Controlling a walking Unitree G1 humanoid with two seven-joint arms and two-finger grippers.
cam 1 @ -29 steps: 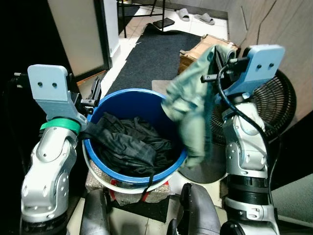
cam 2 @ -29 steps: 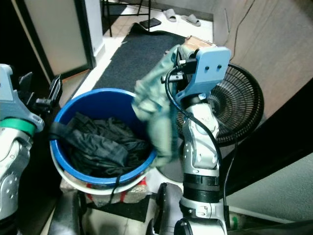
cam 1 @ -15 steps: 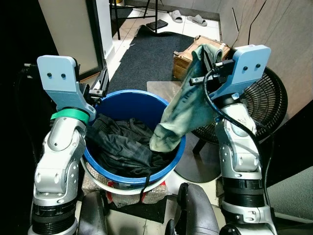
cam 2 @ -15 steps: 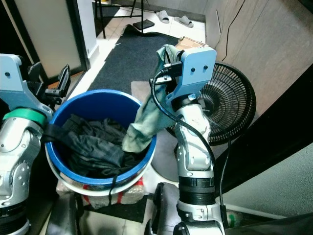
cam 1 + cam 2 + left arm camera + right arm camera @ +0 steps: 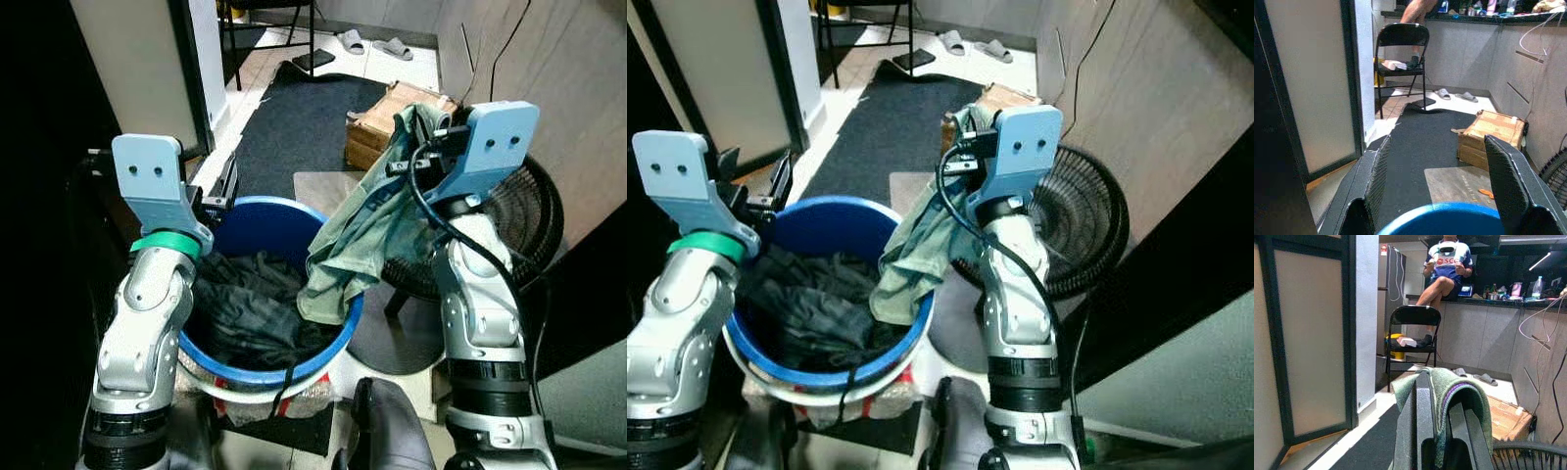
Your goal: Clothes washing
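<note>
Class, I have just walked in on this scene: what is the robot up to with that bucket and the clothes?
The robot is sorting laundry at a blue bucket that holds dark clothes. Its right gripper is shut on a green garment, held up at the bucket's right side, with the cloth's lower end hanging over the rim. The left gripper is open and holds nothing, poised over the bucket's far left rim. A fan stands to the right, and a cardboard box sits on the floor beyond.

The tiled floor (image 5: 263, 73) carries a dark mat (image 5: 294, 122). A cardboard box (image 5: 377, 137) sits at the mat's right edge, with a black fan (image 5: 534, 220) just beside it. A pair of slippers (image 5: 377, 44) and a folding chair (image 5: 1400, 54) stand farther off.
</note>
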